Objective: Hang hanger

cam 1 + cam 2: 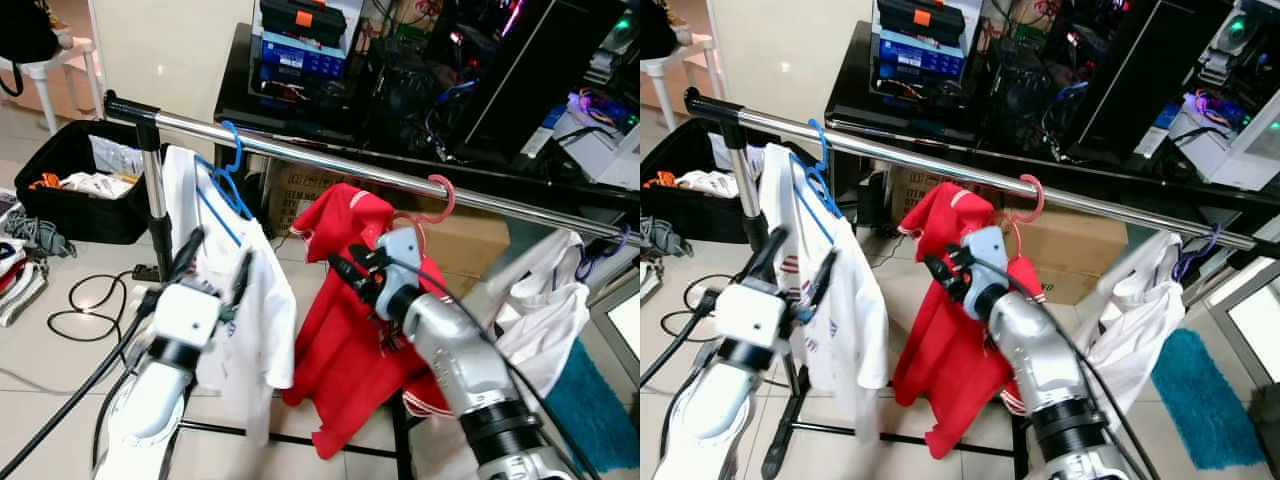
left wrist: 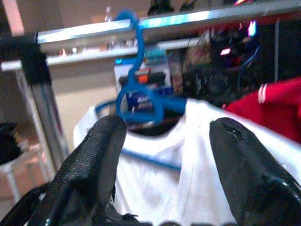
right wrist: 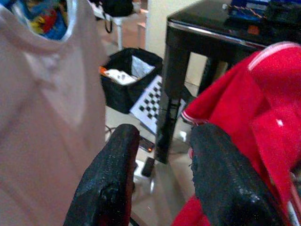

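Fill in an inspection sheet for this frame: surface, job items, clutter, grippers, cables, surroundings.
Surface: pale tiled floor; chrome rail on a black-jointed stand.
Job's things: blue hanger with white shirt on the rail; pink hanger with red shirt on the rail; purple hanger with a white garment at the rail's far right.
Clutter: open black suitcase, cardboard box.
Grippers: left gripper open before the white shirt; right gripper open, holding nothing, by the red shirt.
Cables: black cable looped on the floor.
Surroundings: black table with electronics, teal mat.
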`<state>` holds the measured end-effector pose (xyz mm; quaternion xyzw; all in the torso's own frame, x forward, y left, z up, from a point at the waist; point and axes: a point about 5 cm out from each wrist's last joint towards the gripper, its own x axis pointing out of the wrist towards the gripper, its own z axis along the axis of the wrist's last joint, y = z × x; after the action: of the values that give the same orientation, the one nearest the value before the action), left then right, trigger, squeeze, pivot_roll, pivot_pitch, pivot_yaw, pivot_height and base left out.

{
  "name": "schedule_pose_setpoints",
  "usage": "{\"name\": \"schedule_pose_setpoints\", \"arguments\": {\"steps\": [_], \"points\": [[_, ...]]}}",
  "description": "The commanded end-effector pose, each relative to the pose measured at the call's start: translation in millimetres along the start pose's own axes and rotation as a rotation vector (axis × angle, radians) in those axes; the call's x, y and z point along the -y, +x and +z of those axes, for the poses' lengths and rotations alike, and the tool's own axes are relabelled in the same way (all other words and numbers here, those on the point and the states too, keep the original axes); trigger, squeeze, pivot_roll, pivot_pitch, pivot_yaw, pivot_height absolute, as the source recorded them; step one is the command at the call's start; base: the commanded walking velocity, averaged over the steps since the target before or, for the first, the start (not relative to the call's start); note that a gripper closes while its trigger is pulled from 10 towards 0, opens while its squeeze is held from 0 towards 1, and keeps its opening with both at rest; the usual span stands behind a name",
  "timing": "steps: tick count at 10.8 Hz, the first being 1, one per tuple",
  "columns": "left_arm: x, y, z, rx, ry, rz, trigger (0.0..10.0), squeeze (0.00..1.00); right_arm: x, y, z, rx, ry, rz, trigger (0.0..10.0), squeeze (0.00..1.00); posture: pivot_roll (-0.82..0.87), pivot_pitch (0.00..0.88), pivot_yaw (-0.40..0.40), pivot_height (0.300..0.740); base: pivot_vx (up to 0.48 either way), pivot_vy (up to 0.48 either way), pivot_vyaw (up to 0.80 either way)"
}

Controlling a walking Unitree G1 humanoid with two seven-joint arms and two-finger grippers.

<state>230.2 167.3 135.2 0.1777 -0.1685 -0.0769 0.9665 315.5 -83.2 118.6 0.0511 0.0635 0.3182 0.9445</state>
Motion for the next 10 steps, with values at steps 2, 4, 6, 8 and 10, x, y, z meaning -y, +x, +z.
{"name": "schedule_pose_setpoints", "arguments": {"steps": [2, 4, 6, 8, 10], "points": [[-1.6, -7.7, -10.2, -0.043, -0.016, 0.065, 10.0, 0.0, 4.7, -4.2, 19.5, 0.057, 0.019, -0.012, 10.0, 0.45, 0.32, 0.068, -0.207, 0.74, 0.0, 0.0, 0.0], [-17.1, -11.9, -30.2, -0.138, -0.075, 0.171, 10.0, 0.0, -21.1, -6.7, 28.9, 0.051, 0.131, 0.171, 10.0, 1.0, 0.32, 0.073, -0.217, 0.74, 0.0, 0.0, 0.0], [-21.0, -5.9, -40.1, -0.171, -0.096, 0.117, 10.0, 0.0, -31.8, -3.7, 26.3, 0.007, 0.128, 0.194, 10.0, 1.0, 0.32, 0.078, -0.225, 0.74, 0.0, 0.0, 0.0], [-14.0, 7.0, -45.6, -0.178, -0.099, 0.041, 10.0, 0.0, -36.1, -3.1, 22.0, -0.055, 0.118, 0.207, 10.0, 0.0, 0.32, 0.082, -0.227, 0.74, 0.0, 0.0, 0.0], [0.9, 21.0, -57.7, -0.23, -0.132, -0.083, 10.0, 0.0, -38.6, 0.5, 21.2, -0.091, 0.117, 0.183, 10.0, 0.0, 0.31, 0.088, -0.219, 0.74, 0.0, 0.0, 0.0]]}}
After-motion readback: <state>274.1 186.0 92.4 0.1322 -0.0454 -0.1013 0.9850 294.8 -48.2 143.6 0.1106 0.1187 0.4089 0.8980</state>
